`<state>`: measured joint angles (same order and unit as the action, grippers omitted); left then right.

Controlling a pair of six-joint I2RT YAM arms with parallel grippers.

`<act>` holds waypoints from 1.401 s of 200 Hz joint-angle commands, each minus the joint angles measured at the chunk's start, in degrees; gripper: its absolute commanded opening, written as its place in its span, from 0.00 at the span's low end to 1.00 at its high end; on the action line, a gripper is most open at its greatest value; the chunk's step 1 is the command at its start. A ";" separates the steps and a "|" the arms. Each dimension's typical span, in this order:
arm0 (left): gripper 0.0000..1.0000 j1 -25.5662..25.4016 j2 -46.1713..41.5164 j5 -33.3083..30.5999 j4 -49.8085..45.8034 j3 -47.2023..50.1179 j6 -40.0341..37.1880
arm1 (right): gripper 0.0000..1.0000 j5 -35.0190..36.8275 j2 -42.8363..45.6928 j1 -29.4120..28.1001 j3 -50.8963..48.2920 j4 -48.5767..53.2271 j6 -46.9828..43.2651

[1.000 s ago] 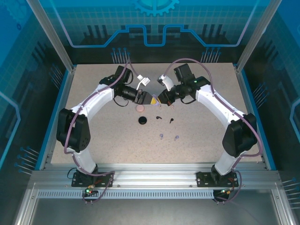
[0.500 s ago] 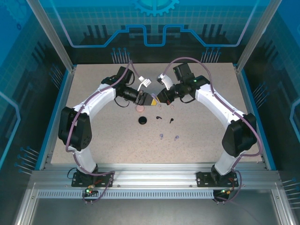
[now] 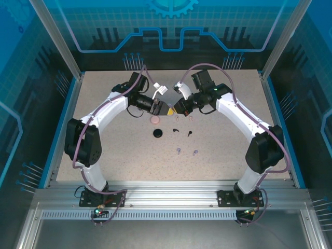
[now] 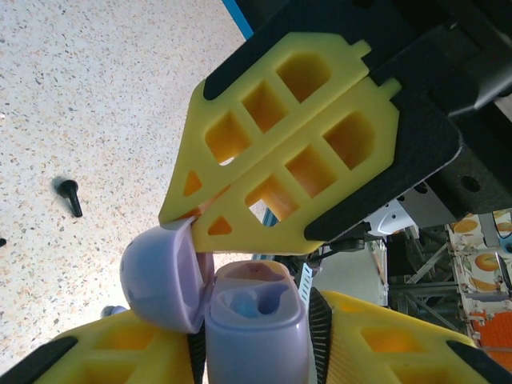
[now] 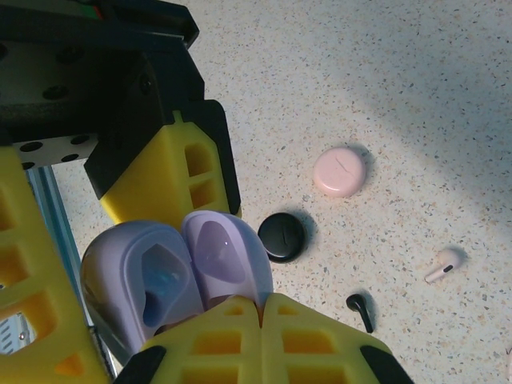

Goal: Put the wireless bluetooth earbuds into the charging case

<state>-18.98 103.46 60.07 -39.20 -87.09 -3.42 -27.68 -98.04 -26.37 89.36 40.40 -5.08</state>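
My left gripper (image 4: pixel 258 352) is shut on the body of an open lavender charging case (image 4: pixel 254 332), held above the table. Its sockets look empty. The lid (image 5: pixel 226 254) hangs open to the side. My right gripper (image 5: pixel 262 299) is shut, its tips pinching the lid's rim (image 4: pixel 186 228). In the top view both grippers, left (image 3: pixel 161 109) and right (image 3: pixel 175 110), meet at the back centre. On the table lie a black earbud (image 5: pixel 362 310), a pale pink earbud (image 5: pixel 442 265) and two lavender earbuds (image 3: pixel 178 151) (image 3: pixel 195 152). Another black earbud (image 3: pixel 189 133) rests beside the first.
A closed pink round case (image 5: pixel 340 171) and a closed black round case (image 5: pixel 282 238) lie on the speckled table (image 3: pixel 114 150) just below the grippers. Blue rails and transparent walls border the table. Bare surface stretches left, right and toward the front edge.
Both grippers have stayed in place, keeping hold of the lavender case. The earbuds and other cases have not moved.
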 commanded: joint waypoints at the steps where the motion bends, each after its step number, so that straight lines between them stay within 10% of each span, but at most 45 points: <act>1: 0.37 -0.26 0.22 1.53 -1.38 -1.81 -1.65 | 0.00 -1.06 -0.84 -0.88 1.34 1.54 -1.07; 92: 0.04 -0.18 0.11 1.54 -1.24 -1.68 -1.63 | 0.00 -0.55 -0.16 -0.40 2.11 1.40 0.12; 121: 0.00 0.04 -1.08 1.38 -0.84 -0.84 -1.60 | 0.31 1.26 1.99 1.32 2.57 0.23 3.36; 156: 0.00 0.48 -5.08 -0.16 2.38 2.23 0.07 | 0.38 -1.50 6.47 4.68 0.88 -1.42 6.45; 223: 0.00 1.01 -18.97 -9.46 25.46 18.49 12.08 | 0.53 2.91 16.83 6.25 -10.06 -3.08 20.00; 280: 0.00 0.36 -35.51 -29.24 53.37 40.68 19.92 | 0.54 16.04 18.22 0.40 -22.85 -1.97 33.55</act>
<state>-18.22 74.37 42.19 -3.27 -53.91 12.03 -18.92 -79.83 -22.22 70.52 37.06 20.27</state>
